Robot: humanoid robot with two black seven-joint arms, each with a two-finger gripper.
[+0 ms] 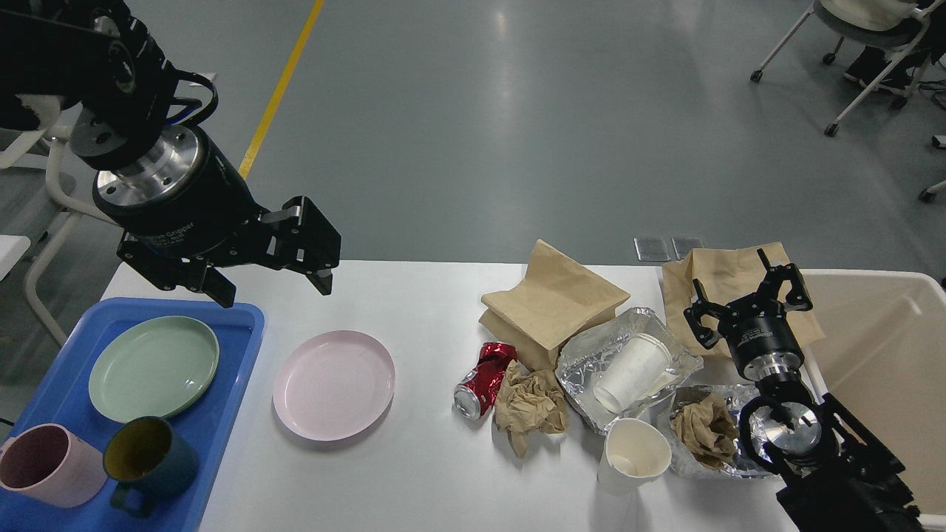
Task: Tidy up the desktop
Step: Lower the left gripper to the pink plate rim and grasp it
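The white desk fills the lower half of the head view, and every position below is given relative to the pink plate lying on its bare surface. Left of the plate a blue tray holds a green plate, a pink mug and a dark mug. Right of the plate lie a crushed red can, crumpled brown paper, a folded paper bag, a foil sheet carrying a tipped paper cup, an upright paper cup and a second foil piece with more crumpled paper; farthest right stands a beige bin. The left pincer hovers above and behind the plate, jaws spread wide, empty. The right pincer stands far to the right over a second paper bag, jaws also wide, empty. The step in hand is probably lifting the pink plate to the tray: the pincer should descend on the rim and close on one edge, since the shallow plate offers no other purchase, then lift level. The tray's near left corner, the bin's far right side and both arms' bases are cut off; the contents of the mugs cannot be made out.
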